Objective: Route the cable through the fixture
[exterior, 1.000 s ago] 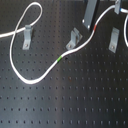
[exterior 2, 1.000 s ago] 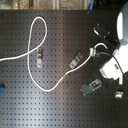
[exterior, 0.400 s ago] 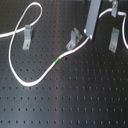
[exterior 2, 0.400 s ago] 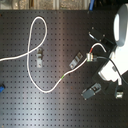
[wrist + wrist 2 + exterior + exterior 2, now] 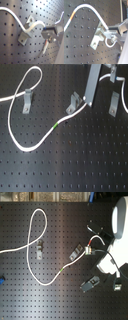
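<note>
Moved slightly downward since a second ago in the first exterior view, the gripper [image 5: 89, 100] now sits right beside the fixture [image 5: 74, 102] at upper centre, clenched on the cable [image 5: 35, 144]. Open pegboard [image 5: 75, 164] fills the lower frame. White with a green band [image 5: 55, 125], the cable loops to the upper left past an upright bracket [image 5: 26, 99].

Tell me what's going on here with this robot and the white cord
A robot arm is routing a white cable across a black pegboard. Its gripper holds the cable right beside the slanted grey fixture, and in one wrist view the cable lies across that fixture. Farther back, the cable loops past an upright bracket, with its green band lying on the board. Another bracket stands apart, untouched.
</note>
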Robot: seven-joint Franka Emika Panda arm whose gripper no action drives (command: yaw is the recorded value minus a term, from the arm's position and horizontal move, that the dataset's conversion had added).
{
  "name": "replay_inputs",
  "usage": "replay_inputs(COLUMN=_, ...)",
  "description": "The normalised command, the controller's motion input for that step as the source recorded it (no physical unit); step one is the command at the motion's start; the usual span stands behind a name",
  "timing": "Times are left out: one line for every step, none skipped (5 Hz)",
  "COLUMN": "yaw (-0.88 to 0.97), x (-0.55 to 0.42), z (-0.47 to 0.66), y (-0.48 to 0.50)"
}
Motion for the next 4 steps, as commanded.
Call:
replay_inputs(yaw=0.05, x=-0.017, z=0.10, y=0.228)
replay_inputs(yaw=0.09, x=-0.013, z=0.11, y=0.151)
replay_inputs(yaw=0.00, x=-0.014, z=0.16, y=0.012)
replay_inputs(yaw=-0.17, x=-0.077, z=0.21, y=-0.058)
